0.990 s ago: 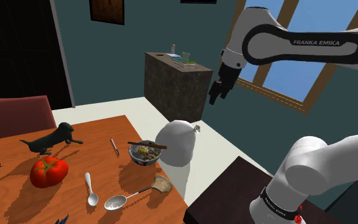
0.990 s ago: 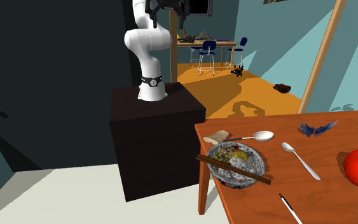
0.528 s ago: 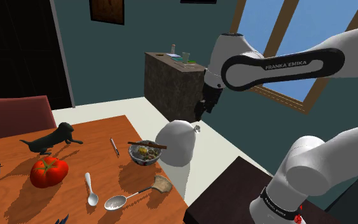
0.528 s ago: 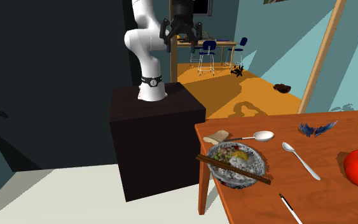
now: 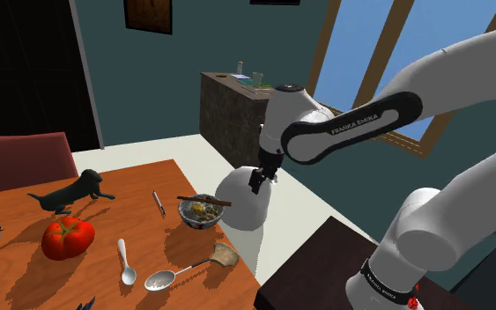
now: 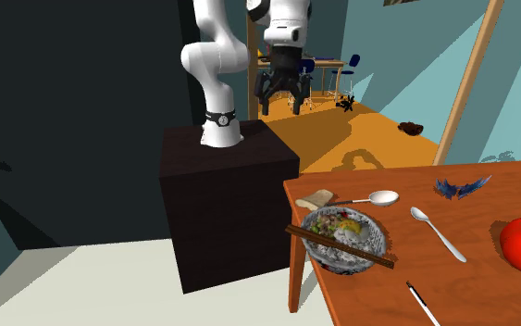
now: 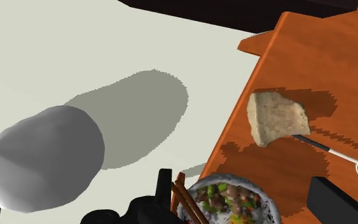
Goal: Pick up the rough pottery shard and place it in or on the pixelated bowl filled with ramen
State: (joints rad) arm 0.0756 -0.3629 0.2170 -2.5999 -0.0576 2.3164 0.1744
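**Fingers spread wide, clasping nothing**

The black gripper hangs in the air with its jaws well apart and nothing touching them. In the shoulder view it sits at 2 o'clock of the ramen bowl. The pottery shard lies on the wooden table at 5 o'clock of that bowl, near the table's edge and against the handle of a metal spoon. The wrist view brings up the shard's pale speckled face and the chopsticks on the bowl's rim. The shoulder view takes in a red tomato and a black dog figurine, out toward 9 o'clock of the bowl.
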